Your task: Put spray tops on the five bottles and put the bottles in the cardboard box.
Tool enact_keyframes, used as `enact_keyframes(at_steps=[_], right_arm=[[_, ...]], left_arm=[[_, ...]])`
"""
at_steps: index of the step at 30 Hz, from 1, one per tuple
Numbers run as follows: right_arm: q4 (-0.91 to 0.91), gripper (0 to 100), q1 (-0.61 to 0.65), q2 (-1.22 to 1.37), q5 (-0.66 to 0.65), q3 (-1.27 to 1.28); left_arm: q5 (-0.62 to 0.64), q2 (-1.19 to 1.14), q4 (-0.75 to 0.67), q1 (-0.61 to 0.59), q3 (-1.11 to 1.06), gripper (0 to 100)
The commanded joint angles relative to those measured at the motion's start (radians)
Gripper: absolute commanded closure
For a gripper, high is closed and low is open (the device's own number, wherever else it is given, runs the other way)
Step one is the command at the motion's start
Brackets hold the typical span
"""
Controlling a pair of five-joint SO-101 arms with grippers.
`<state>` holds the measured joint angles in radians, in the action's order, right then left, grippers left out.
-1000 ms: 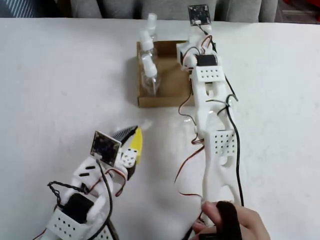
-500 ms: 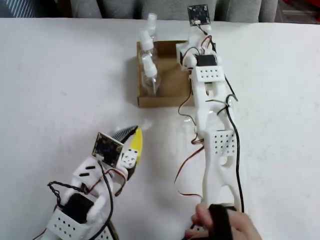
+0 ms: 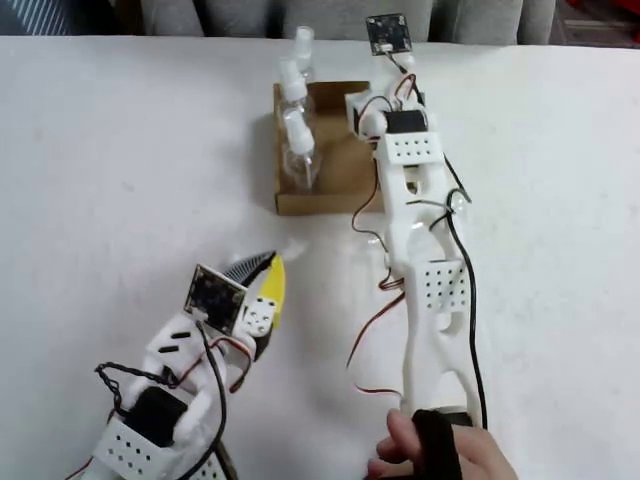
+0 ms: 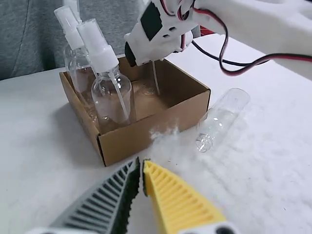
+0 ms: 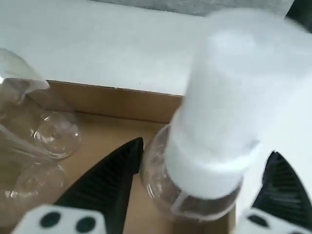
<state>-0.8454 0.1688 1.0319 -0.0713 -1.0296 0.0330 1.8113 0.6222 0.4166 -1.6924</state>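
Nearest, the left gripper (image 4: 140, 170) rests low over the white table (image 3: 120, 150). Its grey and yellow fingers are pressed together at the tips, with nothing between them. Just beyond it, one uncapped bottle (image 4: 219, 117) lies on its side on the table, close beside the cardboard box (image 4: 126, 139) and with its open neck towards the gripper.

Four bottles stand upright in the box. Three capped bottles (image 4: 111, 90), each with a white spray top, line one side wall from front to back. The fourth bottle (image 5: 165, 180) stands on the other side and also carries a spray top (image 5: 229, 97).

The right gripper (image 5: 207, 148) hangs over this fourth bottle. Its black fingers are spread wide to either side, one just beside the glass and the other apart from it, so nothing is clamped.
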Motion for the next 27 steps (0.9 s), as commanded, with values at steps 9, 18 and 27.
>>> enact_keyframes(at_steps=[9,18,27], right_arm=[[-0.038,66.3,0.008,-0.116,-0.005,-0.043],[-0.076,66.3,0.005,-0.165,-0.005,-0.041],[-0.209,66.3,-0.002,-0.226,-0.005,-0.043]], left_arm=[[-0.014,0.005,0.015,-0.012,0.0,98],[-0.014,0.005,0.015,-0.012,0.0,98],[-0.014,0.005,0.015,-0.012,0.0,98]])
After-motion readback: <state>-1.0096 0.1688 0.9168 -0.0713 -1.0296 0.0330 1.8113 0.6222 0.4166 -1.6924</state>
